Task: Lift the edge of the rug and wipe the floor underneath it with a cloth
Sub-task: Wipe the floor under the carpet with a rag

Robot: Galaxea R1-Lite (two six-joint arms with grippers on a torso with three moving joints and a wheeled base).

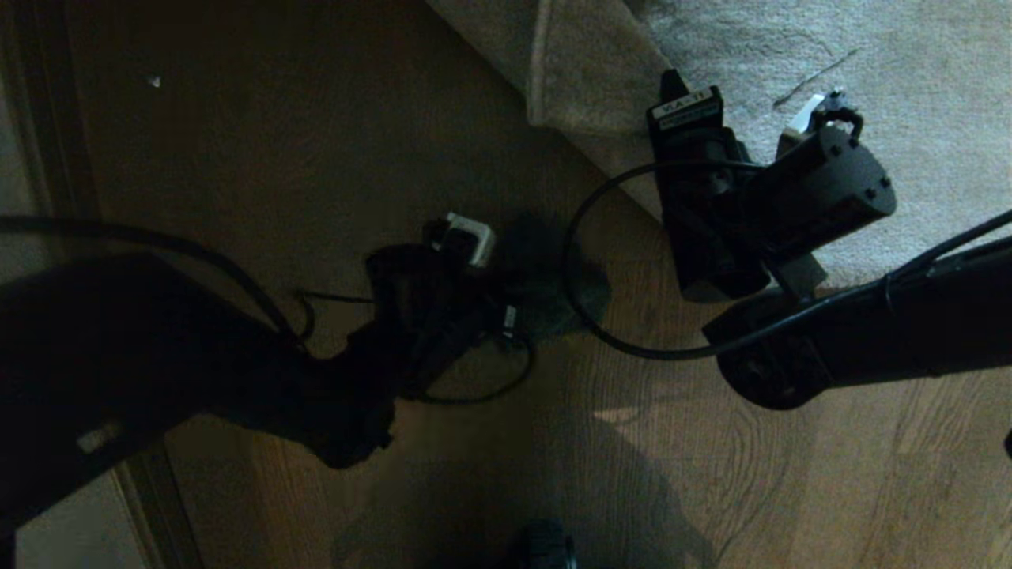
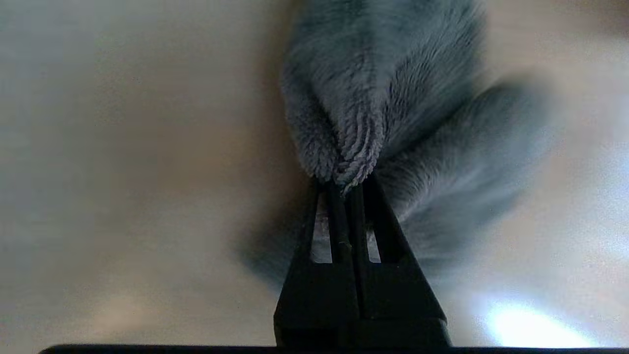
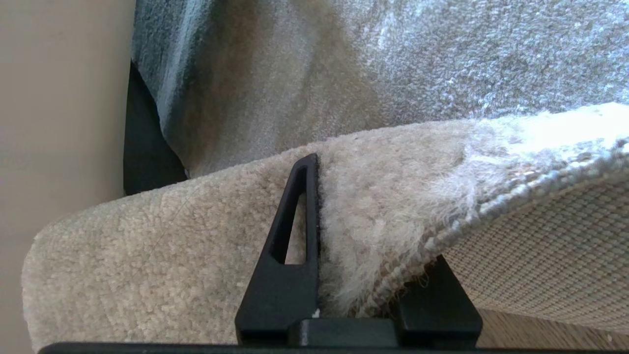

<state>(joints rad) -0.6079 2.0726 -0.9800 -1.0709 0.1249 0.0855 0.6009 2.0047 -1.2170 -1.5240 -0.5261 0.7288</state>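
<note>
Pinched between the black tapered fingers of the left gripper (image 2: 350, 189) is the cloth (image 2: 358, 113), a soft, fluffy dark grey rag bunched into folds; in the head view it is seen at frame centre on the floor (image 1: 711, 474), brown wood planks with wavy grain. At upper right, the right gripper (image 3: 344, 236) is clamped on the hem of the rug (image 3: 196, 255), whose pale short pile is lifted, its woven backing exposed.
</note>
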